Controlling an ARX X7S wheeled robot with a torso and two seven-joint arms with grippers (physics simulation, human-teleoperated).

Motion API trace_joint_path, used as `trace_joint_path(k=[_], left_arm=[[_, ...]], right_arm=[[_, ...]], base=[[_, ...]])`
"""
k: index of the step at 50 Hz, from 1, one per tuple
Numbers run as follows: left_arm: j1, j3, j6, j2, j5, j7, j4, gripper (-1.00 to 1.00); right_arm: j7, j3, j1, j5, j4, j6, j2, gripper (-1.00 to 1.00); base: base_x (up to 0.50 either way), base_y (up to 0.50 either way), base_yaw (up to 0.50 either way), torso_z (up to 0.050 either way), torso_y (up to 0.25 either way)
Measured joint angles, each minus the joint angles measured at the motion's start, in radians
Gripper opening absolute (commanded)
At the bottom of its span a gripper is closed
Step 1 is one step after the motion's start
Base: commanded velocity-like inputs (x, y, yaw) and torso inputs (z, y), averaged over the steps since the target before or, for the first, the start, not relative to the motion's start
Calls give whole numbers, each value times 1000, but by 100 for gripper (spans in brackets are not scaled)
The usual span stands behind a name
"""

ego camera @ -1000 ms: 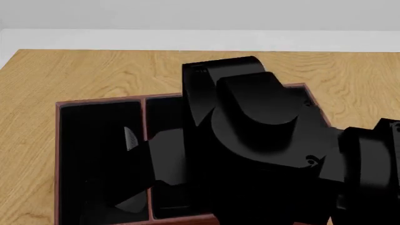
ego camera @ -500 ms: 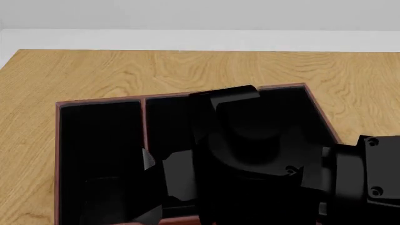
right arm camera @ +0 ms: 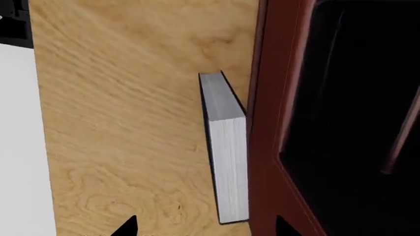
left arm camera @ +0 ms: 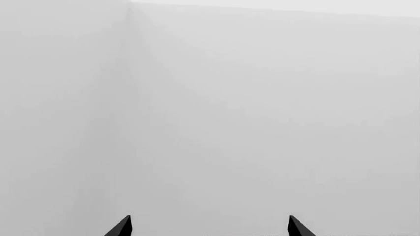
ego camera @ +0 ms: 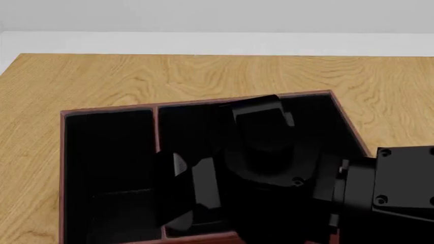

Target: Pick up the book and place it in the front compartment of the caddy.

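The book [right arm camera: 226, 147] stands on its edge on the wooden table [right arm camera: 131, 123], white page edges showing, pressed against the outer wall of the red-brown caddy [right arm camera: 266, 123]. My right gripper [right arm camera: 204, 228] is open, its two fingertips straddling the book's near end and the caddy wall without touching either. In the head view the right arm and its gripper [ego camera: 180, 193] hang over the caddy [ego camera: 109, 110], covering much of its black interior; the book is hidden there. My left gripper [left arm camera: 208, 228] is open with nothing between its tips, facing only blank grey.
A thin red-brown divider [ego camera: 157, 127] splits the caddy's left section from the middle one. Bare wooden table [ego camera: 101, 76] runs behind and to the left of the caddy. A white strip borders the table's edge [right arm camera: 23, 147] in the right wrist view.
The right arm has pulled back toward the near side and sunk lower over the caddy. Its fingers have shifted to the right.
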State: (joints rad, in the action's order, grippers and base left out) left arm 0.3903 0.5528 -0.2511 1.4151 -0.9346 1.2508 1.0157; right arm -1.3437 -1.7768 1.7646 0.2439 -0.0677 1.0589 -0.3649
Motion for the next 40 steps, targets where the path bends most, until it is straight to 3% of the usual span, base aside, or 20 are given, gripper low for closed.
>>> trace_joint_path(k=[40], left_arm=[[19,16,10,-10,-2,-3,-7,100]], right_arm=[[62,-88,-26,-101,194,-216,77,100]], base=[[0,0,0,0,0]])
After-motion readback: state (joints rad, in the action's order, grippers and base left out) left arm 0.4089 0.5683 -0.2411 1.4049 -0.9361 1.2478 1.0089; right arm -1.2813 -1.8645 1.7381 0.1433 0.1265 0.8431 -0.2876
